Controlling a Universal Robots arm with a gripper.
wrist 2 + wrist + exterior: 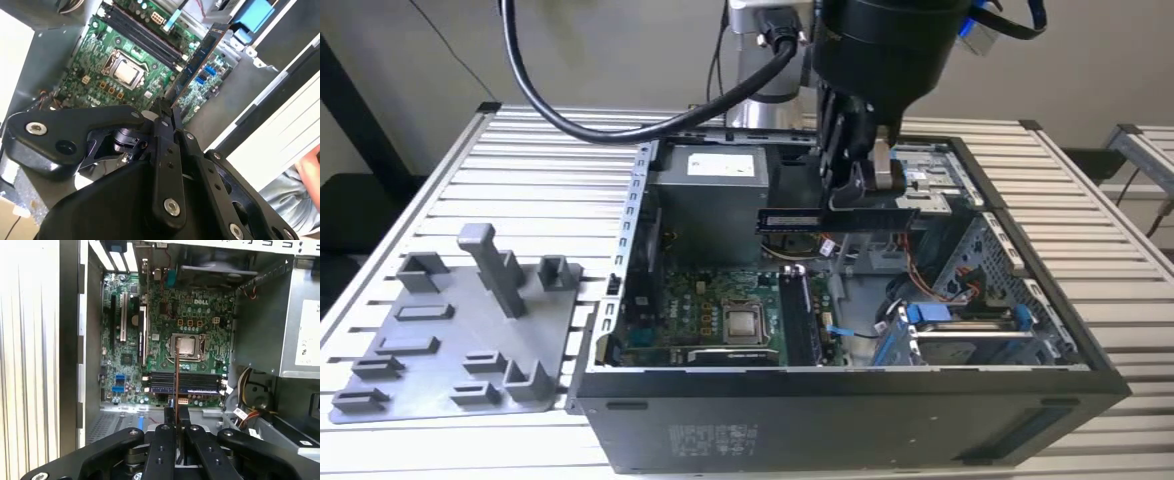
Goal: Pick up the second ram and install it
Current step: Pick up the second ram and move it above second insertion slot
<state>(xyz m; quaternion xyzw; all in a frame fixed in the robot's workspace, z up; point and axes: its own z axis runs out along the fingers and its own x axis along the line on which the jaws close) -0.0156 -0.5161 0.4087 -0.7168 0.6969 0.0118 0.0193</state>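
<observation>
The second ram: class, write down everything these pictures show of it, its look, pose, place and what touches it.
The second ram is a long, thin, flat dark stick with black chips and a pale label. It hangs level above the open computer case, over the green motherboard, not seated in any slot. The gripper clamps its upper edge from above; nothing else touches it. In the first wrist view the second ram shows edge-on as a thin line, crosswise to the memory slots.
</observation>
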